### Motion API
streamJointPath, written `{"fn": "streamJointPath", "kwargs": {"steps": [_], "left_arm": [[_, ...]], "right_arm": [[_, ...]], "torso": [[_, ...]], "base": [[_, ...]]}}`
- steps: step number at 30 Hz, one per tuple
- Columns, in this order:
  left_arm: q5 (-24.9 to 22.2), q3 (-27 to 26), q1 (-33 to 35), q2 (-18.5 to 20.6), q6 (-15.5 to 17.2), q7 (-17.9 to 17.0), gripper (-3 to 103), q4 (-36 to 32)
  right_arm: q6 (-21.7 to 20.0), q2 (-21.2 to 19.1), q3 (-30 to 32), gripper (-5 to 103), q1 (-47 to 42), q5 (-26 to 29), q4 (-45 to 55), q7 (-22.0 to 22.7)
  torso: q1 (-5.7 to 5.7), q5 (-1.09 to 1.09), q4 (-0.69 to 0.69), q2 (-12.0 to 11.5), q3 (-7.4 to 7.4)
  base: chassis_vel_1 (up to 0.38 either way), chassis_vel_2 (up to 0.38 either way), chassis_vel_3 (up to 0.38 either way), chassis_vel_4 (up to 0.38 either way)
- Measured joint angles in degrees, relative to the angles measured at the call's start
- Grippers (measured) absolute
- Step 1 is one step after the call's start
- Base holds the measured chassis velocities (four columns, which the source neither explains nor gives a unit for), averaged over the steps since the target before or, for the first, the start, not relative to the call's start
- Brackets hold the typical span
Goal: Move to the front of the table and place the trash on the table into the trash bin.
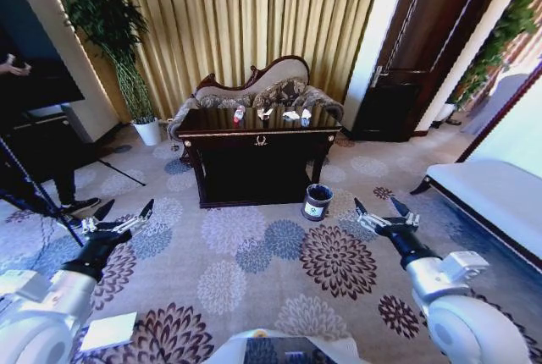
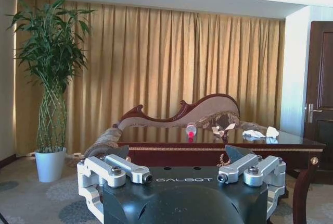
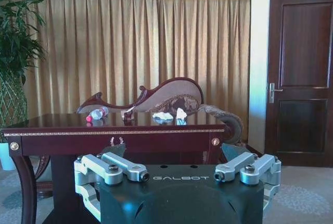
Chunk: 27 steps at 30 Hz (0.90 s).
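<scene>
carpeted room: table (image 1: 258,137) holds one bottle (image 1: 239,113), three paper scraps (image 1: 290,115).

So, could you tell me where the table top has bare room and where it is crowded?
On the table, the litter sits in a row midway between the front and back edges: the bottle toward the left, paper scraps in the middle and right. The front strip behind the gold ornament and the left corner beside the bottle look bare. Both grippers, left and right, hang open over the carpet.

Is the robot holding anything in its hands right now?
No. The left gripper and the right gripper are both open and empty, out over the carpet. The bottle lies on the table.
</scene>
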Motion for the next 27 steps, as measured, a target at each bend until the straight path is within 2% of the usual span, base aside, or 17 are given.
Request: {"fn": "streamJointPath", "kwargs": {"steps": [16, 27], "left_arm": [[-0.1, 0.0, -0.1, 0.4, -0.3, 0.2, 100, 0.0], [-0.1, 0.1, -0.3, 0.6, -0.6, 1.5, 100, 0.0]], "right_arm": [[-0.2, -0.2, 0.0, 100, 0.1, 0.1, 0.0, -0.2], [0.0, -0.1, -0.1, 100, 0.2, -0.2, 0.0, -0.2]], "torso": [[-0.02, 0.00, 0.00, 0.0, 0.00], [-0.02, 0.00, 0.01, 0.0, 0.00]], "base": [[-0.006, 0.006, 0.007, -0.006], [-0.183, 0.186, 0.157, -0.159]]}}
